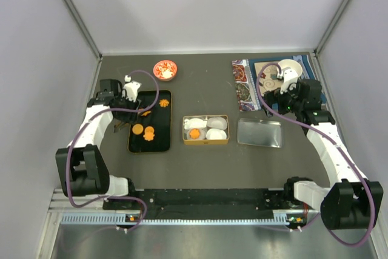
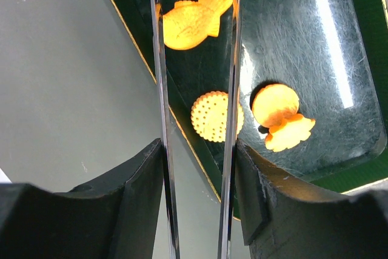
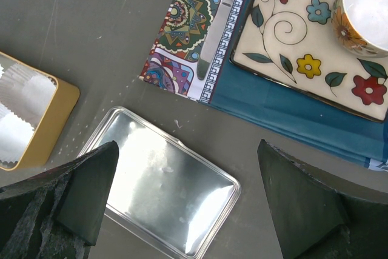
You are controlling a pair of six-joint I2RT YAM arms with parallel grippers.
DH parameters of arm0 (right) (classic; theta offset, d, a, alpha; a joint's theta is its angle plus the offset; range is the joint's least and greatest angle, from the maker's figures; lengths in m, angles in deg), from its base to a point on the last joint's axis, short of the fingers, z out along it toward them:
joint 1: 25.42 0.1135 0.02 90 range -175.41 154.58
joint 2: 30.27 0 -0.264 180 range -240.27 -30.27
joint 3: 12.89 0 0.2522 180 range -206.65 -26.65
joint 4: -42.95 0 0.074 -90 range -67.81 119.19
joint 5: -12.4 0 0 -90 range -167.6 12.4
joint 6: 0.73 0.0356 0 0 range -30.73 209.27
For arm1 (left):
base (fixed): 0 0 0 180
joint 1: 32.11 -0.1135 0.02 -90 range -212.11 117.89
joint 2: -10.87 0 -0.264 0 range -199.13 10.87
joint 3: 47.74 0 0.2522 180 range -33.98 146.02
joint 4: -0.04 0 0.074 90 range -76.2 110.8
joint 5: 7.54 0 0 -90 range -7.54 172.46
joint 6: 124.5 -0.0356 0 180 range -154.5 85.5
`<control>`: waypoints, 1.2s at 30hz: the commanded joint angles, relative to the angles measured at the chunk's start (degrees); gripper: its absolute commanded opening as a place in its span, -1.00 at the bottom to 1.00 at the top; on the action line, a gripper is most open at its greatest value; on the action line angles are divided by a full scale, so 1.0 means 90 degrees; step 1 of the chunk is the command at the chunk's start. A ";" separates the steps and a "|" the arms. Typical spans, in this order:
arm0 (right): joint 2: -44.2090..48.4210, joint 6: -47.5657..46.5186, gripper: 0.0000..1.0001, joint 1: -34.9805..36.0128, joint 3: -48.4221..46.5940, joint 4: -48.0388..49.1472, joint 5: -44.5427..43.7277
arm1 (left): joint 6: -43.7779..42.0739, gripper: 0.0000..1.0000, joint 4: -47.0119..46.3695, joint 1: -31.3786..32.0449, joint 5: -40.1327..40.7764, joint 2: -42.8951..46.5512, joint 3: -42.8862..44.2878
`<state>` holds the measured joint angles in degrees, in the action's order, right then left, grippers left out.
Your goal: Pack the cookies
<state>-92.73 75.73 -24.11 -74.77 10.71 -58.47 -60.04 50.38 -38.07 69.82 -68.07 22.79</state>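
**Left blades astride a fish cookie, tin off to the right**

The left gripper (image 1: pixel 140 108) hangs over the upper left part of the black tray (image 1: pixel 160 145). Its two thin blades (image 2: pixel 159 89) stand narrow and parallel. The fish cookie (image 2: pixel 191 19) lies between them near their far end. Its long axis runs across the gap, body toward the left blade and tail up toward the right one. Both ends meet the blades as far as the wrist view shows. Whether it is pinched and lifted or only bracketed on the tray cannot be told.

Four more cookies rest on the tray:
- a dotted round one (image 2: pixel 215 116), seen between the blades just inside the tray's edge;
- a plain round one (image 2: pixel 276 104), off to the right;
- a flower (image 2: pixel 291 134), touching the plain round one;
- another flower, near the tray's upper right corner.

The gold tin (image 1: pixel 206 143) sits just right of the tray, its long side running left to right. One cookie (image 1: pixel 194 133) is already in its near left cup, and the other white cups (image 1: pixel 217 124) look unfilled. The tin lies to the right of the blades and nearer the arm bases, across the tray's right rim.

The left arm is plainly the nearer one. The right gripper (image 3: pixel 188 150) is spread wide with nothing in it, well apart from the tin, above the lid (image 1: pixel 260 133) and the placemat (image 3: pixel 182 40).

Judged from this, the carry is short and passes over bare grey table (image 1: pixel 200 89). The glossy tray offers little friction, and the cups are small targets.
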 commanded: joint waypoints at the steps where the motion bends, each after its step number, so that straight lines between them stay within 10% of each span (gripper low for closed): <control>1: -0.0033 -0.0107 0.98 -0.0066 -0.0318 0.0100 0.0022 | -0.0053 0.05 -0.0138 -0.0051 -0.0187 -0.0203 0.0410; 23: -0.0062 -0.0146 0.98 -0.0066 -0.0318 0.0100 0.0003 | -0.0141 -0.14 0.0008 -0.0305 -0.0538 -0.0604 0.0499; 31: -0.0072 -0.0136 0.98 -0.0066 -0.0318 0.0100 0.0012 | -0.0287 -0.87 0.0174 -0.0373 -0.0772 -0.0273 0.0450; 36: -0.0092 -0.0136 0.98 -0.0066 -0.0318 0.0100 0.0022 | -0.0336 -1.00 0.0330 -0.0383 -0.0958 0.0147 0.0352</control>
<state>-93.08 75.31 -24.11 -74.77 10.68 -58.49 -61.68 52.34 -41.13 64.70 -71.96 25.15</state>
